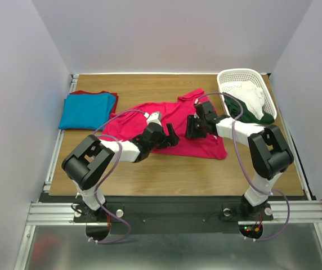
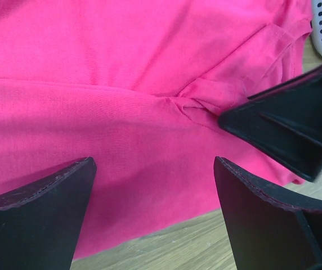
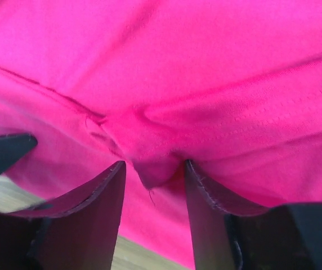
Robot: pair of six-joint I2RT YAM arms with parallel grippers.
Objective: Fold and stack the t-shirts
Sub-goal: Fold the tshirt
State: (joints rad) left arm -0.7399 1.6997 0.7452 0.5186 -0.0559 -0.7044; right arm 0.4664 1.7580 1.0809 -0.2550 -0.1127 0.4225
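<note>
- Observed two folded items at upper left of the overhead frame: turquoise t-shirt point(image 1: 85, 111) lying on dark red t-shirt point(image 1: 93, 92) (only a thin dark red edge visible behind it). Judged done.
- Located crimson-pink t-shirt point(image 1: 172, 112) at frame centre, spread on the table point(image 1: 150, 174), creased and not yet folded. Judged the item in hand.
- Found right gripper point(image 3: 153, 166) with jaws narrow, closing around a raised pucker of the pink fabric between the fingers.
- Found left gripper point(image 2: 154, 166) spread wide, holding nothing, hovering just above the pink fabric near its lower edge, close beside the right gripper's finger.
- Noted white basket point(image 1: 237, 73) at upper right, containing a white garment point(image 1: 251, 95) and a dark green garment point(image 1: 237, 109); cannot tell whether these are t-shirts.
- Assessed progress as partial: pink shirt to be folded and added to the pile, then basket contents if applicable.
</note>
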